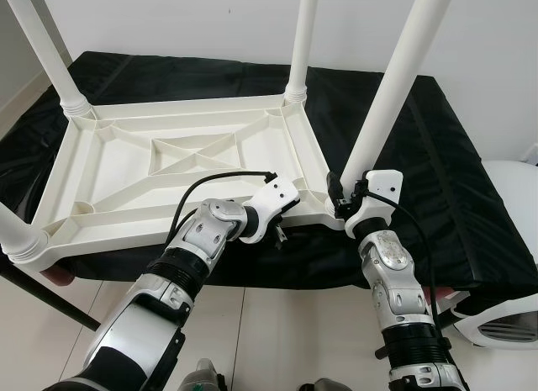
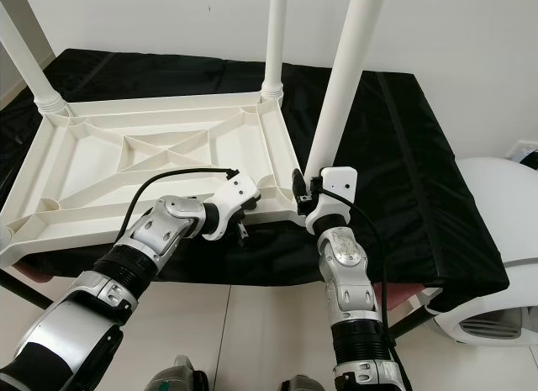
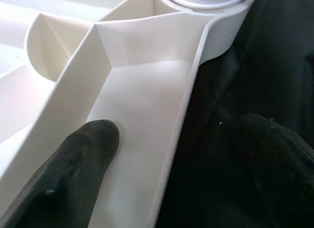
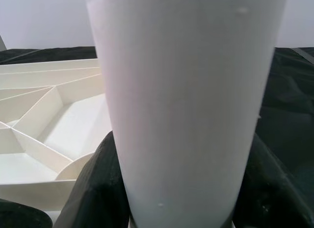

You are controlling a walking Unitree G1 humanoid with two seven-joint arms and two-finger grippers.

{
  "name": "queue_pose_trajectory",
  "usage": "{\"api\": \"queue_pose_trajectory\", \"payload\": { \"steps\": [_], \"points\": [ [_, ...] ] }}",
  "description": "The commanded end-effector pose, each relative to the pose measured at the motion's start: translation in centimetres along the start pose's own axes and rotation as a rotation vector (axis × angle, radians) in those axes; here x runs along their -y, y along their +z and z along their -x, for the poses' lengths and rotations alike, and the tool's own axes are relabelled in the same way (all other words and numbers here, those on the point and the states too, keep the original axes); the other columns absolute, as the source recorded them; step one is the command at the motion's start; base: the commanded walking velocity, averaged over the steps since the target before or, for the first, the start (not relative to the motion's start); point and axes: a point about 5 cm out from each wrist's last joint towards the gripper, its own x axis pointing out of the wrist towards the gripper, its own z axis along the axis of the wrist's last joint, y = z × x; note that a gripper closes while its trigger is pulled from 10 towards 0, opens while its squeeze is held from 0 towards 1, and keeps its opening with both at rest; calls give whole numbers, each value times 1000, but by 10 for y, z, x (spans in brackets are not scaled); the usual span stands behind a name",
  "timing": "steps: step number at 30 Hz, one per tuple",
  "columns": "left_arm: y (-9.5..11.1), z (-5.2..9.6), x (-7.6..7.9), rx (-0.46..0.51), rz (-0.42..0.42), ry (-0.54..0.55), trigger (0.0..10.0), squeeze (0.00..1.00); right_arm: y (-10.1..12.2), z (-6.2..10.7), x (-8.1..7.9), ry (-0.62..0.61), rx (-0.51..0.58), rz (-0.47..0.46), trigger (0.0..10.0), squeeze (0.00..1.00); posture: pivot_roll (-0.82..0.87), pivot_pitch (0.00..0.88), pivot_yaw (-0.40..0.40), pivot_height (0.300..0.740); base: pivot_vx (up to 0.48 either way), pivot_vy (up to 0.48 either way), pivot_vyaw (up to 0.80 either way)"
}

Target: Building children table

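The right gripper [image 1: 343, 204] clamps the base of the near-right white plastic leg [image 1: 391, 97]; the left gripper [image 1: 286, 219] straddles the near rim of the upturned white plastic tabletop [image 1: 126, 168], fingers spread; this lies on a black-covered bed [image 1: 454, 181].

one upturned tabletop [image 1: 126, 168], four white legs [image 1: 395, 80], two grippers [image 1: 290, 208].

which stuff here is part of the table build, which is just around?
Job:
- upside-down white plastic tabletop
- white plastic leg at its near right corner, held by right gripper
- three other white legs, e.g.
- left gripper, straddling the tabletop's rim

Just around:
- black cloth-covered surface underneath
- white rounded appliance on the floor
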Motion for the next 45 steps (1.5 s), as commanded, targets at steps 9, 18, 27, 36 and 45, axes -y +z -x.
{"api": "queue_pose_trajectory", "payload": {
  "steps": [9,18,27,36,45],
  "points": [
    [-1,2,-8,-8,-1,108,10000,1000,-1,-1,-1,-8,-6,-38,10000,0,-33,43,12,740,0,0,0],
    [-1,2,-8,-8,-1,108,10000,1000,-1,-1,-1,-8,-6,-38,10000,0,-33,43,12,740,0,0,0],
    [-1,2,-8,-8,-1,108,10000,1000,-1,-1,-1,-8,-6,-38,10000,0,-33,43,12,740,0,0,0],
    [7,11,-10,37,-47,83,10000,0,12,11,13,68,69,-26,10000,0,-27,0,0,740,0,0,0],
    [7,13,-10,37,-50,83,10000,0,11,14,13,78,62,-20,10000,0,-31,0,0,740,0,0,0]
  ]
}}
